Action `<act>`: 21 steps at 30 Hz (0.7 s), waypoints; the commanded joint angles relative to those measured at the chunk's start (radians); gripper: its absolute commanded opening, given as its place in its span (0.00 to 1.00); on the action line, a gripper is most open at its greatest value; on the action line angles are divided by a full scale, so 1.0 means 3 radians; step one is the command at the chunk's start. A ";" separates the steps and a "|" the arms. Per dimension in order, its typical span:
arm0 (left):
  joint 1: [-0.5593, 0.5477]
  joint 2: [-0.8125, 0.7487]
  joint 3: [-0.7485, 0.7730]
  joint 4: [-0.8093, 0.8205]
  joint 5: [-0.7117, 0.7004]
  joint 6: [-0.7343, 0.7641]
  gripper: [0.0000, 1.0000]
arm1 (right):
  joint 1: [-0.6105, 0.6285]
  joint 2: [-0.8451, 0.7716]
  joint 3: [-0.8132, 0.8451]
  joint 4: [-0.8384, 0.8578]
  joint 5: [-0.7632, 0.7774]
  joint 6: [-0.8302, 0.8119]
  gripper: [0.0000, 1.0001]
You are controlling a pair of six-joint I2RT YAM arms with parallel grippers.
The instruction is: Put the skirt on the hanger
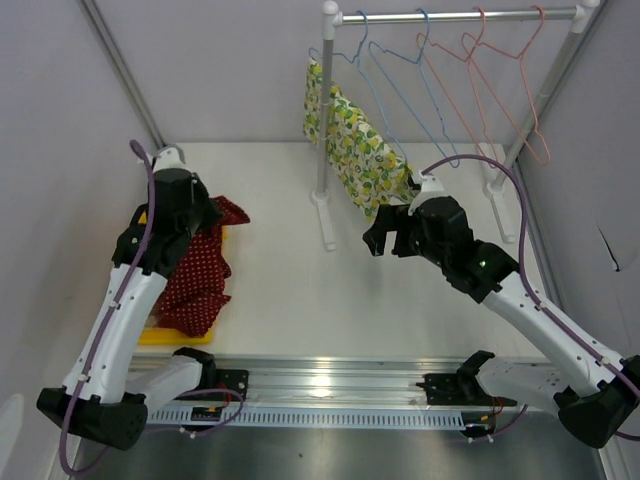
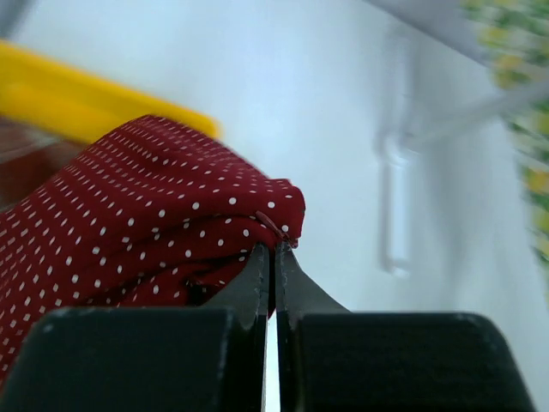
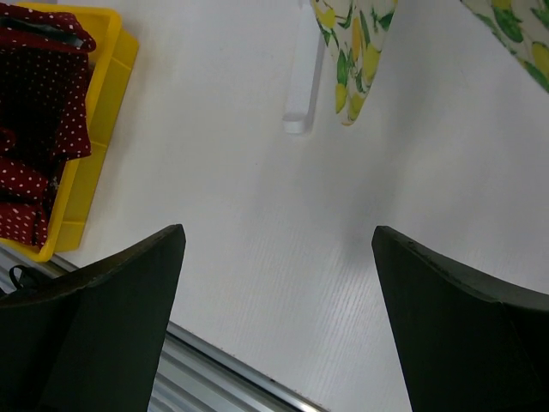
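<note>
A red skirt with white dots (image 1: 200, 270) lies bunched in a yellow tray (image 1: 175, 335) at the left of the table. My left gripper (image 1: 210, 218) is over its far end. In the left wrist view the gripper (image 2: 274, 253) is shut on a fold of the red skirt (image 2: 146, 206), lifted off the tray (image 2: 86, 103). My right gripper (image 1: 378, 238) is open and empty above the table's middle, and it also shows in the right wrist view (image 3: 279, 232). An empty blue hanger (image 1: 400, 80) and empty pink hangers (image 1: 500, 70) hang on the rack's rail.
A lemon-print skirt (image 1: 355, 140) hangs on the rack's leftmost hanger, beside the white post (image 1: 325, 130); its hem (image 3: 347, 51) shows above the rack foot (image 3: 300, 86). A metal rail (image 1: 320, 385) runs along the near edge. Grey walls close both sides.
</note>
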 commanded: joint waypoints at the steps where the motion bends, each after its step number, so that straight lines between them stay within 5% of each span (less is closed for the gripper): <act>1: -0.0409 0.0050 0.0392 -0.0018 0.0245 0.0122 0.00 | 0.0010 0.0006 0.0239 0.0051 0.0128 -0.0070 0.97; 11: -0.1784 0.0535 0.0878 0.0103 0.0133 -0.0067 0.00 | 0.0020 0.0001 0.0296 -0.0015 0.0209 -0.0060 0.97; 17: -0.2057 0.0970 0.0735 0.0554 0.0403 -0.0241 0.00 | 0.0025 -0.0009 0.0285 -0.0077 0.0245 -0.0045 0.97; 21: -0.2082 0.1492 0.1123 0.0564 0.0516 -0.0195 0.00 | 0.0046 -0.0029 0.0214 -0.0118 0.0286 -0.0014 0.96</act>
